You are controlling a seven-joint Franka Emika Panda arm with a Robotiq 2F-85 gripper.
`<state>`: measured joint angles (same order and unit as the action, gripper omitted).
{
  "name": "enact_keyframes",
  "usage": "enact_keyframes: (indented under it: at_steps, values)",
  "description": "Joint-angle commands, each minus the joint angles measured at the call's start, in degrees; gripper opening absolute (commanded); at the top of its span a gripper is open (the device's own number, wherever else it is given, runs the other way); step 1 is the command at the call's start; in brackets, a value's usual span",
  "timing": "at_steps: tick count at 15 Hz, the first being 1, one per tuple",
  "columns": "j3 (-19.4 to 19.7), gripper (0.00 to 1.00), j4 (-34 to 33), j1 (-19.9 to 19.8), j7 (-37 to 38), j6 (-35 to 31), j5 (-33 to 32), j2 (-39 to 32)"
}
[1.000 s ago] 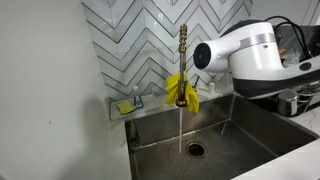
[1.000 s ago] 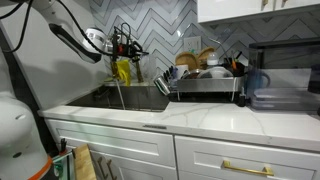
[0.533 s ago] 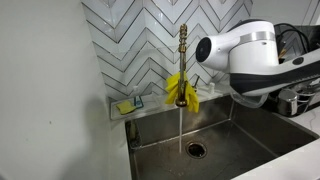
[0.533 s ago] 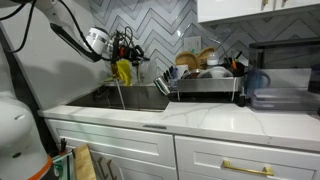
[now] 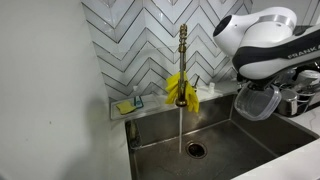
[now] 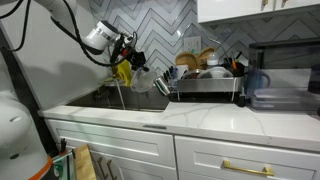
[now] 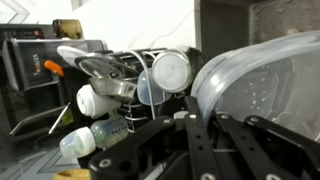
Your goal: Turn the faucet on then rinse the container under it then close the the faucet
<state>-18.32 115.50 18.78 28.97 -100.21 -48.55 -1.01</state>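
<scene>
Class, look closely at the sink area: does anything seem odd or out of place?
A yellow glove hangs on the faucet, an odd spot. Water runs into the sink unused, with the container held off to one side.

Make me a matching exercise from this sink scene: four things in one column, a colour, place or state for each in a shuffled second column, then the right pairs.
Things:
1. faucet
2. glove
3. container
4. drain

Descriptions:
A. at the bottom of the sink, beside the stream
B. brass-coloured, running
C. yellow, draped on the faucet
D. clear, held in the air, away from the stream

Pairs: 1-B, 2-C, 3-D, 4-A
</scene>
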Motion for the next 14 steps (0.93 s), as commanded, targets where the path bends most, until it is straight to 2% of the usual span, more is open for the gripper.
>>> enact_keyframes:
  at_steps: [1, 4, 10, 14]
  values:
    - [2.52, 0.01, 3.13, -2.68, -3.44, -5.3, 11.08, 5.48]
    - [4.77, 0.01, 5.7, -4.54, -6.38, -11.12, 20.02, 9.01]
    - [7.78, 0.01, 11.47, -7.0, -11.88, -14.72, 36.07, 16.14]
    - [9.39, 0.01, 16.67, -9.07, -12.04, -14.67, 40.61, 22.38]
